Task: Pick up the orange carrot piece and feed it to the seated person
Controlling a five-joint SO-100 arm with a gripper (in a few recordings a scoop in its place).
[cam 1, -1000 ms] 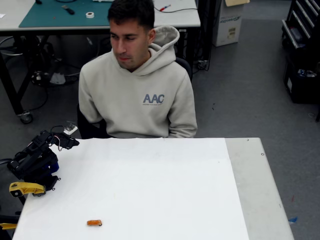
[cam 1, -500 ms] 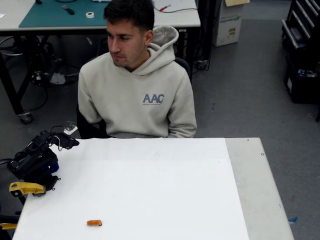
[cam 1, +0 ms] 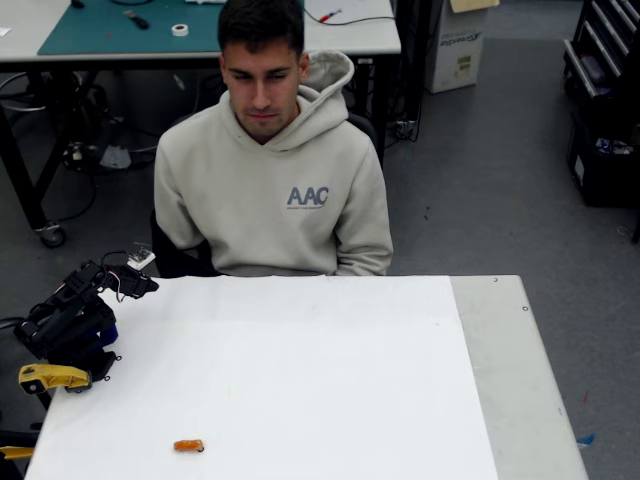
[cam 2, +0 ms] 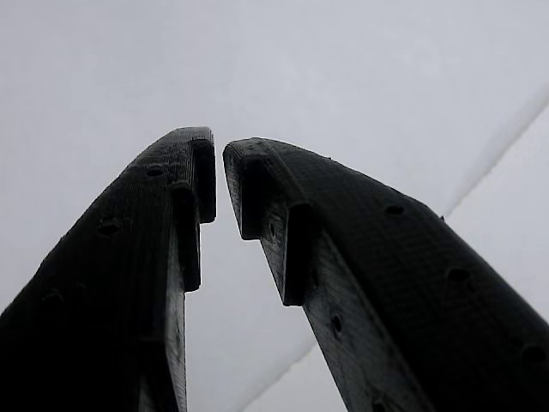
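Near the table's front edge, carrot piece [cam 1: 188,445] lies well apart from jaws [cam 2: 219,184].

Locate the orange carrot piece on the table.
In the fixed view, the orange carrot piece lies near the white table's lower-left edge, below-right of the folded arm.

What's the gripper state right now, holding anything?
Gripper: shut or nearly so, only a thin gap between the fingertips, nothing held. The orange carrot piece lies on the white table, apart from the arm.
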